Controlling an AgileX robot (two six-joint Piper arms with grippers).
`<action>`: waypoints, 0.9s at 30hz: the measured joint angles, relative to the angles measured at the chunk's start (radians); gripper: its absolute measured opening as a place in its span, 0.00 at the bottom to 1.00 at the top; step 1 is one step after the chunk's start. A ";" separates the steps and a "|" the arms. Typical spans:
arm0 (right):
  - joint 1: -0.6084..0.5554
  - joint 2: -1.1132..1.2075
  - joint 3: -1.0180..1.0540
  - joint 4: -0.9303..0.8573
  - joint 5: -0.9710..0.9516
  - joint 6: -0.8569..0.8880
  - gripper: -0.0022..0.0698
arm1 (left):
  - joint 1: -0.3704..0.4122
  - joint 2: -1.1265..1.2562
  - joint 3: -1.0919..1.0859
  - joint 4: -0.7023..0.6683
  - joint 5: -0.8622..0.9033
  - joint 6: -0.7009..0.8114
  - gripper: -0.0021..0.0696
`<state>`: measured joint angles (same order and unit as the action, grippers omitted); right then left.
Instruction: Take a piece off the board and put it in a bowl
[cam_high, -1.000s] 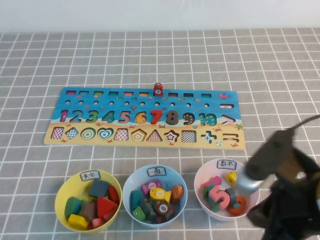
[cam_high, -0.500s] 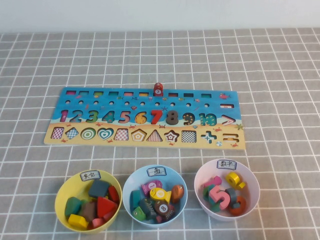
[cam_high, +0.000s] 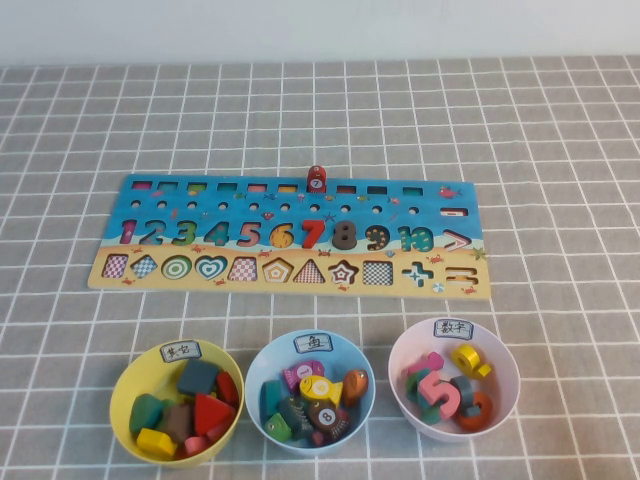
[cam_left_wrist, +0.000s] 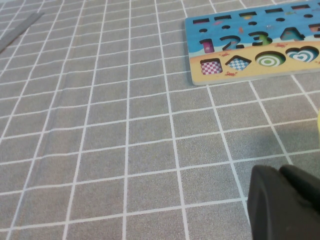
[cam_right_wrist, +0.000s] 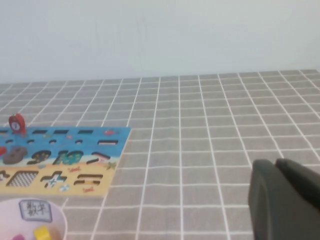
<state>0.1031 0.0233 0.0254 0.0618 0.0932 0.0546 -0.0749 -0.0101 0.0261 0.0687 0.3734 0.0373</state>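
Grey white-gridded cloth (cam_high: 560, 130); pale wall (cam_high: 320, 30) behind; left gripper (cam_left_wrist: 285, 205), right gripper (cam_right_wrist: 285, 200) grip state unclear.

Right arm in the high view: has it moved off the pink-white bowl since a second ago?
Yes. It covered the pink-white bowl then; now it is out of the high view. The right gripper shows only in its wrist view, the left gripper in its own.

I get bright, even light from overhead. On the high view the surface (cam_high: 560, 150) is crisp, with only faint, soft shadows under the bowls and no glare off the board (cam_high: 290, 235). Both wrist feeds are softer: the left claw (cam_left_wrist: 282, 202) and right claw (cam_right_wrist: 282, 197) are dark, out-of-focus blobs up close, and the far grid lines blur slightly.
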 joint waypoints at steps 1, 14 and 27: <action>-0.002 -0.019 0.000 0.000 0.017 0.000 0.01 | 0.000 0.000 0.000 0.000 0.000 0.000 0.02; -0.002 -0.031 0.000 0.000 0.298 0.000 0.01 | 0.000 0.000 0.000 0.000 0.000 0.000 0.02; -0.002 -0.031 0.000 0.000 0.300 0.000 0.01 | 0.000 0.000 0.000 0.000 0.000 0.000 0.02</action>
<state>0.1009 -0.0082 0.0254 0.0618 0.3936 0.0546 -0.0749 -0.0101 0.0261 0.0687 0.3734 0.0373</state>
